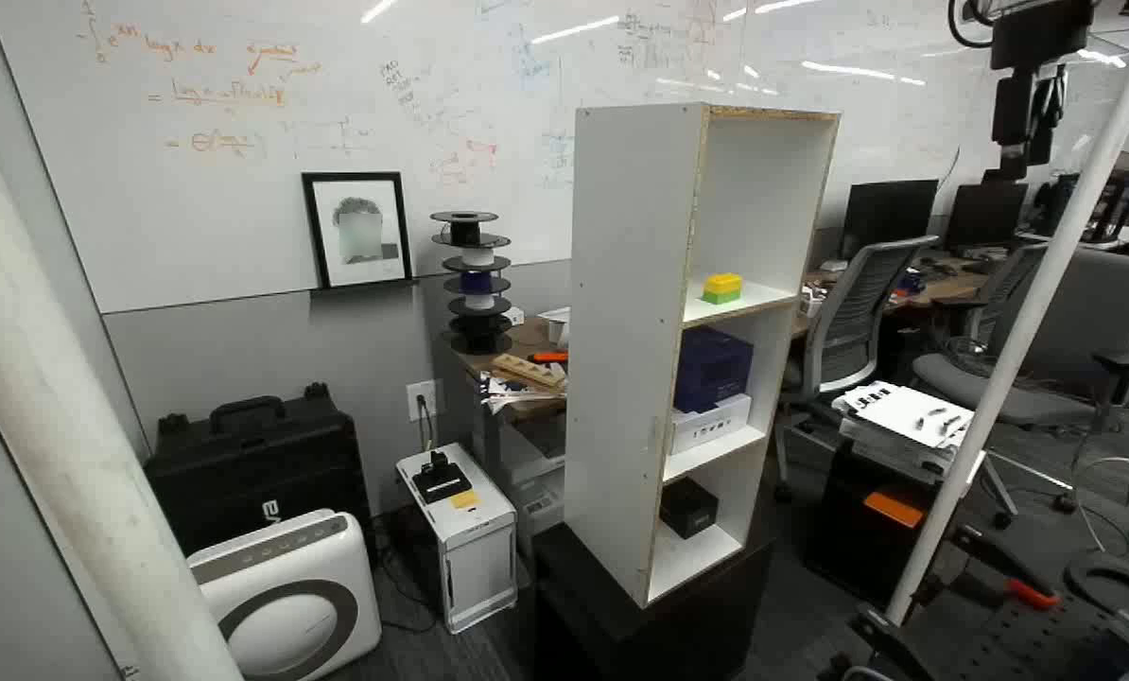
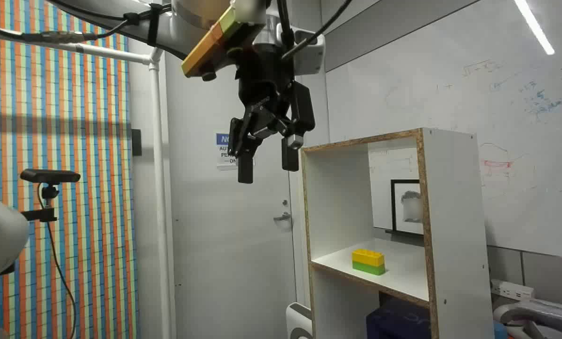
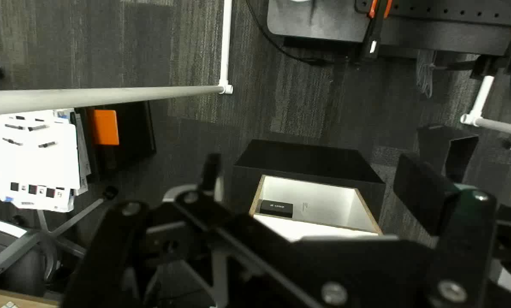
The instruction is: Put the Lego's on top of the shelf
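Observation:
The Lego's are a small block, yellow above green, lying on the floor of the shelf's top compartment in both exterior views (image 1: 722,288) (image 2: 368,262). They do not show in the wrist view. The white shelf (image 1: 633,284) stands upright on a black base; it also shows in an exterior view (image 2: 455,212) and partly in the wrist view (image 3: 328,205). My gripper (image 2: 268,165) points down, open and empty, higher than the Lego's and to the left of them. It appears side-on at the top right in an exterior view (image 1: 1007,172). The wrist view shows its fingers apart (image 3: 315,184).
A dark blue object (image 1: 716,367) on a white box (image 1: 711,426) fills the middle compartment. A black box (image 1: 687,507) sits in the bottom one. White frame poles (image 1: 1028,312) (image 2: 161,197) stand around. A chair (image 1: 872,312) is behind the shelf.

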